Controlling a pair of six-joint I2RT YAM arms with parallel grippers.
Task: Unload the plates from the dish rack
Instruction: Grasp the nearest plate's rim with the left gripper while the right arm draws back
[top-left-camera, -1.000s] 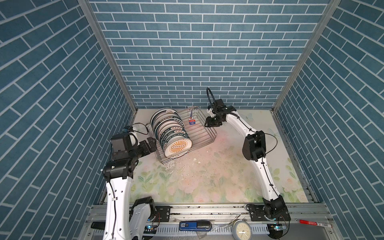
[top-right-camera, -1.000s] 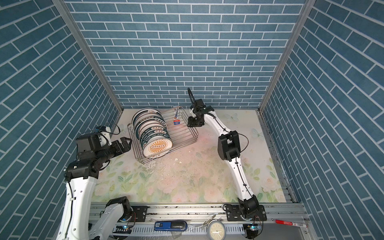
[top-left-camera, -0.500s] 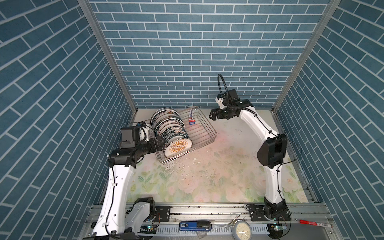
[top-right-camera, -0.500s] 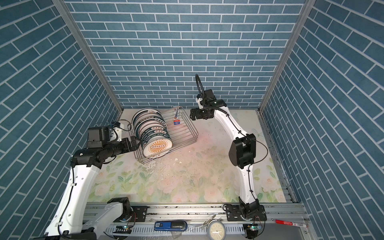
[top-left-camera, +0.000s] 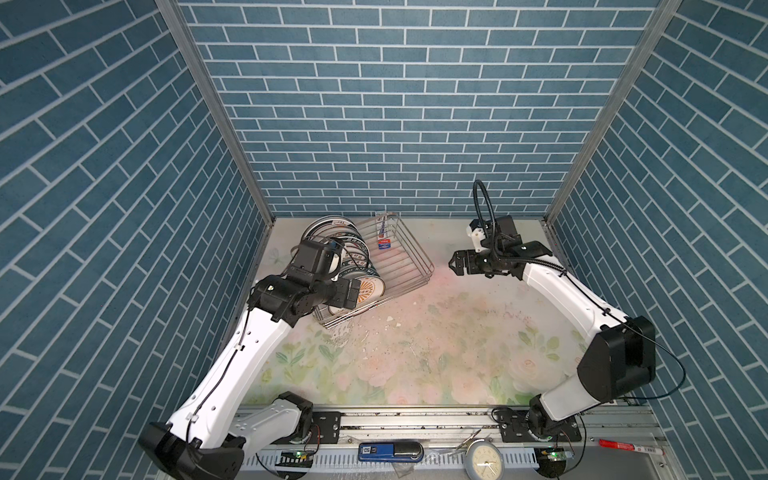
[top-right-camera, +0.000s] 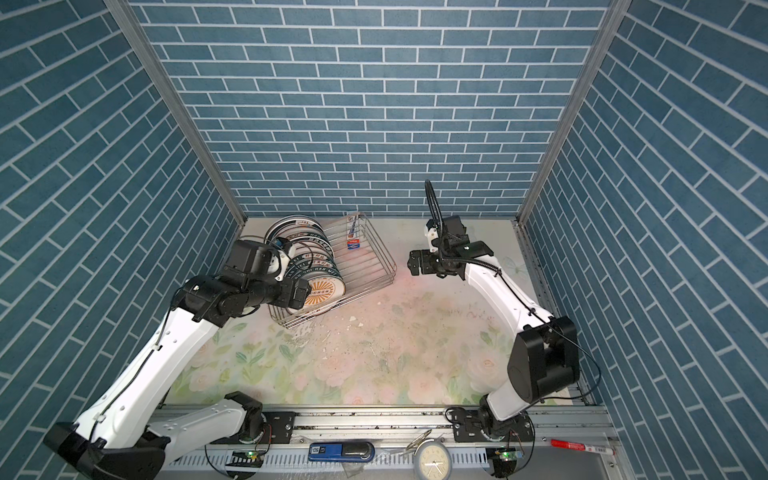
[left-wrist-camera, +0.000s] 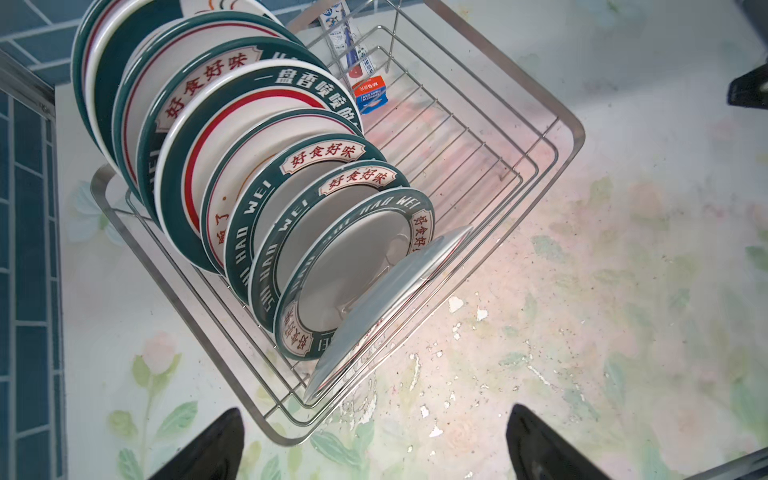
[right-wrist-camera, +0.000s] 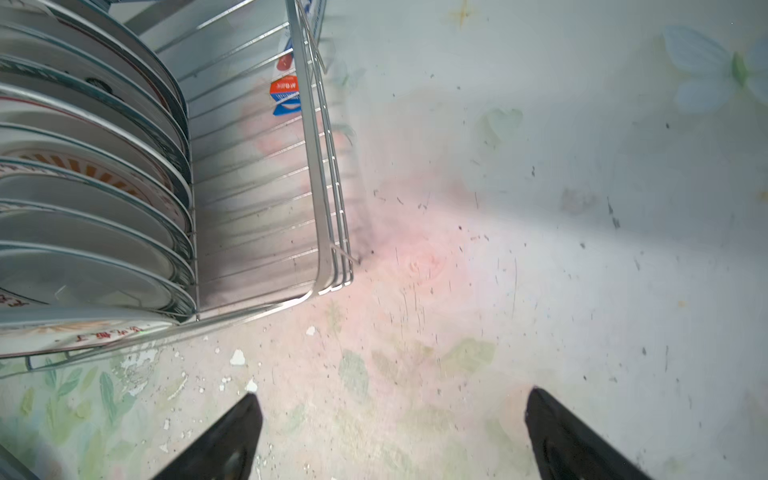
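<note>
While the plates (left-wrist-camera: 316, 232) stand on edge in a row inside the dish rack (left-wrist-camera: 577, 137), along the rack's side toward the left arm, the left end effector (top-left-camera: 353, 293) hovers wide open and empty at the rack's near corner, the frontmost, leaning plate just ahead. Right end effector (top-left-camera: 455, 264) is also wide and empty, off the rack's opposite side, clear of it. Left arm looks nearer.
</note>
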